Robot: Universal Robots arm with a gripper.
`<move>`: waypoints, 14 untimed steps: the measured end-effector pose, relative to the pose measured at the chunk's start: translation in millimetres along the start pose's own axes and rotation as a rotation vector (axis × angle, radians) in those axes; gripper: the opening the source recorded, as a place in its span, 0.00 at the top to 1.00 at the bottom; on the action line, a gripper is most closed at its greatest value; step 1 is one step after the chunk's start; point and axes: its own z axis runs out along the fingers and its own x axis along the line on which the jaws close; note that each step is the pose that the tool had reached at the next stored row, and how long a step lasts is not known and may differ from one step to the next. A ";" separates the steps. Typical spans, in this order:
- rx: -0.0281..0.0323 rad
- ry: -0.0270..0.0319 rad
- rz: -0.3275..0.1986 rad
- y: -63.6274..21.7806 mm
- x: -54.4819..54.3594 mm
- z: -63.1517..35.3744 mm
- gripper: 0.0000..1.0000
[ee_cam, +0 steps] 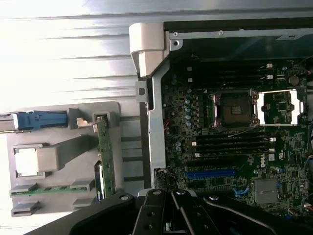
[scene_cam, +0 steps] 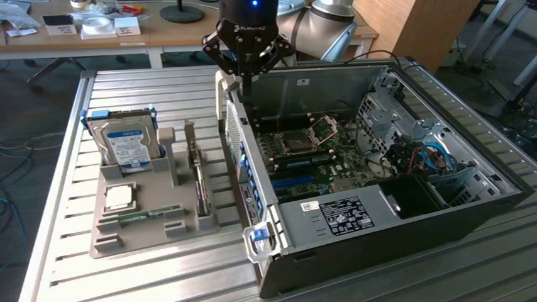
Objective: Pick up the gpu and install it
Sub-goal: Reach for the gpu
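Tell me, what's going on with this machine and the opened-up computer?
A robot arm's gripper hangs shut and empty above the edge of the open computer case. The gpu it is meant to install has not been picked up yet. It stands on edge in the grey holder on the table beside the case, next to a hard drive.

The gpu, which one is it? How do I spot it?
On the exterior view's left of the open computer case sits a gray holder. The gpu is the long thin card standing on edge along the holder's side nearest the case. The hard drive is a fat silver box; the memory stick sits low in its slots.
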 end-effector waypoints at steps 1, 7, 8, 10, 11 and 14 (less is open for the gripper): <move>0.0001 0.0000 0.000 -0.1 1.2 0.0 0.89; 0.0000 0.0001 0.000 -0.7 10.0 -0.3 0.89; 0.0000 0.0000 0.000 -0.8 11.2 -0.3 0.89; 0.0001 0.0000 0.000 -0.9 13.4 -0.4 0.89; 0.0000 -0.0001 0.000 -1.0 14.3 -0.3 0.89; 0.0000 0.0001 0.000 -1.1 17.3 -0.5 0.89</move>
